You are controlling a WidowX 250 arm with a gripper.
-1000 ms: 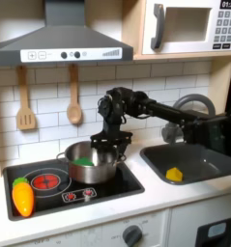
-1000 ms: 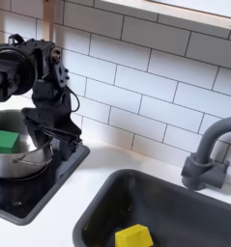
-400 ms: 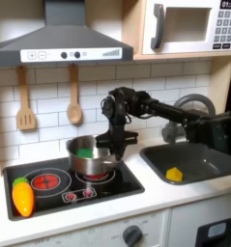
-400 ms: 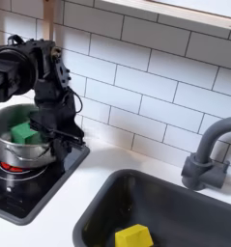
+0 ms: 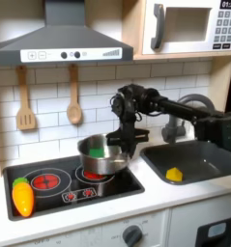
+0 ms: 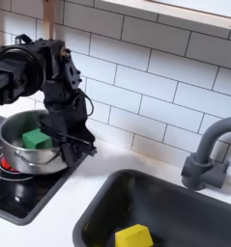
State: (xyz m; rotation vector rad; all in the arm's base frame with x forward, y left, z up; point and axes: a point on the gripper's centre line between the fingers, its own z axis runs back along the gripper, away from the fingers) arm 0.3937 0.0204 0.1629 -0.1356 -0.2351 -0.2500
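**Pot held clear of the black stovetop, right rear corner**

The black gripper of the arm is clamped on the right rim of a round silver metal pot, fingers closed on the rim's edge. In the second exterior view the gripper sits at the pot's rim on the second exterior view's right. The pot is tilted, its open mouth leaning toward the first exterior view's left, and it appears lifted off the surface of the black stovetop; whether its base touches anything, I cannot tell.

A green block lies inside the pot, against the inner wall; the same green block shows in the first exterior view just under the raised rim.

The pot hangs over the stovetop's right rear corner, above the right-hand burner. A red-ringed burner sits near the stovetop's left edge, uncovered. An orange toy carrot with a green top lies at the stovetop's front left corner, well apart from the pot.

To the first exterior view's right of the stovetop, a dark sink basin is set into the white desk. A yellow block rests on the basin floor. A grey curved faucet stands at the sink's rear edge.

On the tiled wall: wooden spatula and wooden spoon, hanging side by side.
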